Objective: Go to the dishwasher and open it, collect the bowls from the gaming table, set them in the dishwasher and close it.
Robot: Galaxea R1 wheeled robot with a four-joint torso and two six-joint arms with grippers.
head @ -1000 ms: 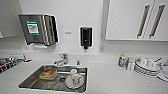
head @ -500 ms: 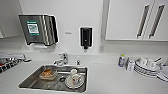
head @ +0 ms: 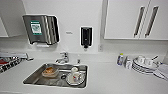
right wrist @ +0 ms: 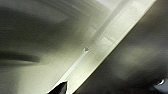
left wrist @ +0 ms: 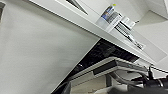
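1. A white countertop is seen across the head view, with white wall cabinets at two o'clock carrying long bar handles.
2. A stainless sink is set into the counter at six o'clock; a brownish bowl lies in it toward seven o'clock, and a cup on a plate just beside that; a faucet stands at its far rim.
3. A steel paper-towel dispenser is mounted on the wall at ten o'clock; a dark soap dispenser hangs at twelve o'clock.
4. A stack of plates with cups on top is placed at four o'clock, with a small bottle just beside it.
5. In the left wrist view a dark, cluttered gap is shown under the counter edge, beside a white panel (the dishwasher's steel front cannot be made out).
6. The state of either gripper cannot be told; the right wrist view is a blur of pale and dark surfaces.
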